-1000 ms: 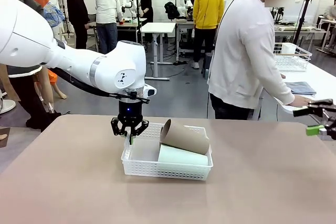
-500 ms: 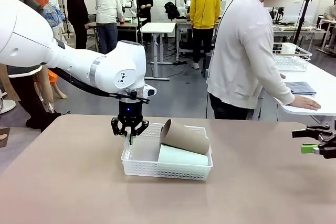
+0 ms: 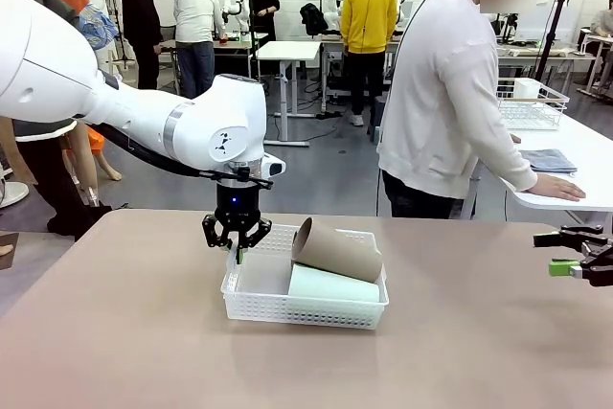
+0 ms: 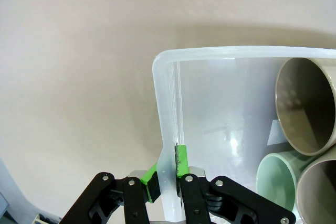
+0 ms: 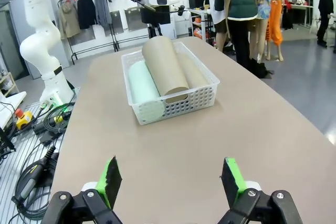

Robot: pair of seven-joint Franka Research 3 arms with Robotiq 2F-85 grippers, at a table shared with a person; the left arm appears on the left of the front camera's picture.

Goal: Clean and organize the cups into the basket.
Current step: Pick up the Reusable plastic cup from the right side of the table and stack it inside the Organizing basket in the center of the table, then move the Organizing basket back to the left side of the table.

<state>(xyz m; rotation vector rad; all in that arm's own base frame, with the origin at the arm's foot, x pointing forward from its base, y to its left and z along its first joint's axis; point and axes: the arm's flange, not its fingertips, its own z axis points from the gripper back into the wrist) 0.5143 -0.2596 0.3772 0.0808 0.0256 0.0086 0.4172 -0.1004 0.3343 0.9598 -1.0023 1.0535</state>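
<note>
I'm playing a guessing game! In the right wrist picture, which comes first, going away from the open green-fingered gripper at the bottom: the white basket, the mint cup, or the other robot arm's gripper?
From the right gripper:
1. White basket, its near wall in front of the mint cup.
2. Mint green cup, lying in the basket's left side.
3. Left gripper, at the basket's far end.

Cups [image 5: 165, 69]: three in all, lying on their sides in basket. Tan-brown cups [image 4: 307, 106]: two, one stacked on top across the others, second along basket's long edge on person's side. Mint green cup [image 3: 330, 286]: one, along basket's long edge on robot's side. White lattice basket [image 3: 254, 306]: one, mid-table. Grippers: two, left gripper [image 4: 167, 174] at basket's short end wall, right gripper [image 3: 575, 254] at table's right edge.
</note>
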